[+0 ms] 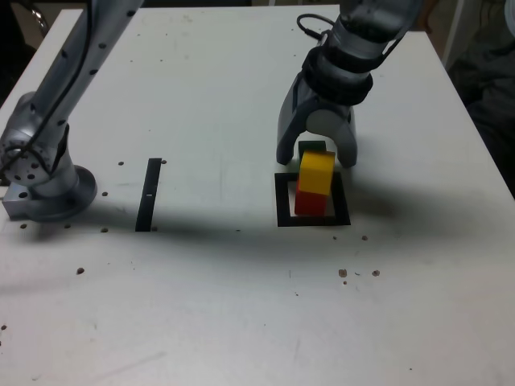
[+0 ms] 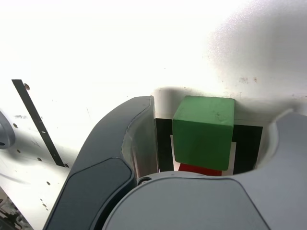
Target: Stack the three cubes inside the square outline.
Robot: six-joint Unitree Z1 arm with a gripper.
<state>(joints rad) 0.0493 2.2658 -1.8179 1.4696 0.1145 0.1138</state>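
Note:
The yellow cube rests, slightly tilted, on the red cube inside the square outline. The green cube shows just behind the top of the yellow one, between the grey fingers. My gripper stands open over the stack's far side. In the wrist view the green cube sits between the jaws with a gap on each side. A sliver of the red cube and the square outline show below it. What the green cube rests on is hidden.
A straight black strip lies to the exterior view's left of the outline, also seen as the black strip in the wrist view. The arm's base stands at the far left. A black cable runs at the back.

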